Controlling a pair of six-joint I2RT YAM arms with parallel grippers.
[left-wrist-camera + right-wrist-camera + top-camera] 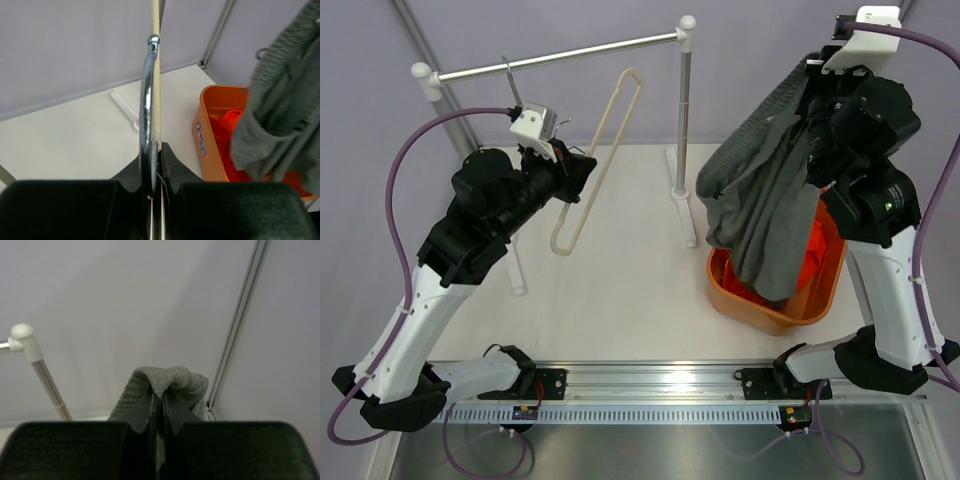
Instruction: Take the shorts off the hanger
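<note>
**Top view.** Only this view gives us both arms at once.
- The right arm stands tall over the orange tub [760,308], forearm raised, with the right gripper [820,75] high above the tub's far rim.
- The grey shorts [760,190] hang from that gripper in one long drape, clear of the hanger. Their lower edge dips inside the tub.
- The orange-red shorts [812,255] lie in the tub, partly covered by the grey shorts.
- The left arm is bent at the elbow, well to the left of the tub. The left gripper [570,178] is on the cream hanger [605,150], which is bare and tilted.
- The rail [560,55] runs above the hanger, to the upper left of the tub.
- The tub sits on the worktop [620,310].

**Left wrist view.** Here we see the grip itself, which the top view hides.
- The gripper fingers [170,155] are clamped together on the hanger's cream bar, beside its chrome hook [146,90].
- The tub lies to the right with the orange-red shorts inside. The grey shorts hang in front of the tub's right part.

**Right wrist view.** Here we see the right grip close up.
- The fingers [142,410] are pressed together with a fold of the grey shorts pinched between them.
- The fabric bunches over the fingertips.
</note>
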